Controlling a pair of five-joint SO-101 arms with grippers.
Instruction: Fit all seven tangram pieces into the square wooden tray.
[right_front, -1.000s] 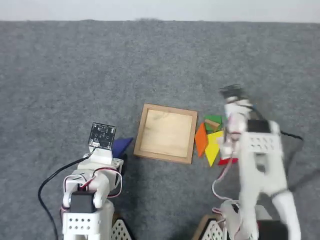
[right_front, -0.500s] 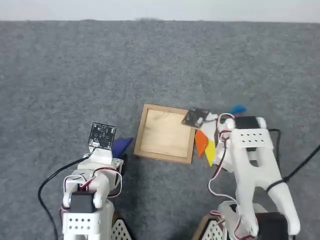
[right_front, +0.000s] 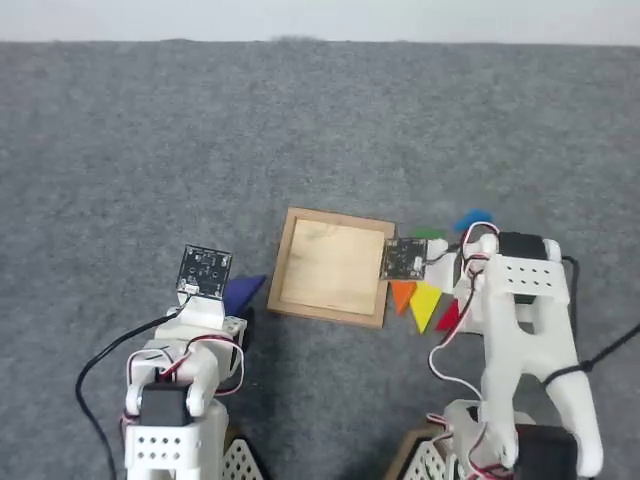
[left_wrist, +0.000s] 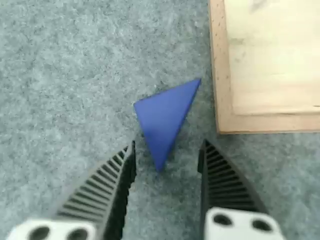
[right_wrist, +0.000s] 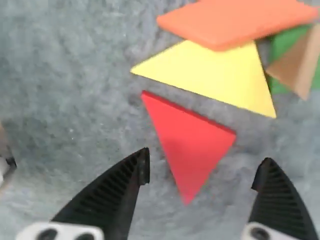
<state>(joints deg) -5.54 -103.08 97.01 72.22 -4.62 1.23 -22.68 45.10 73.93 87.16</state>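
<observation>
From the high view, the square wooden tray (right_front: 279, 268) lay on a grey felt-like mat (right_front: 300, 120), with a pale wall strip (right_front: 300, 20) at twelve o'clock. A dark blue triangle (right_front: 243, 292) sat at the tray's eight o'clock. Orange (right_front: 402, 293), yellow (right_front: 425, 303) and red (right_front: 448, 315) pieces clustered at its three o'clock, and a lighter blue piece (right_front: 473, 218) lay farther out.

In the left wrist view, the left gripper (left_wrist: 168, 150) was spread wide and empty, straddling the dark blue triangle's (left_wrist: 165, 112) tip just beside the tray's rim (left_wrist: 220, 75).

In the right wrist view, the right gripper (right_wrist: 205, 159) gaped, grasping nothing, on either side of the red triangle's (right_wrist: 192, 145) point. The yellow triangle (right_wrist: 210, 75) lay beyond it, overlapped by the orange piece (right_wrist: 235, 20), with green (right_wrist: 287, 45) and tan (right_wrist: 297, 67) pieces beside them.
</observation>
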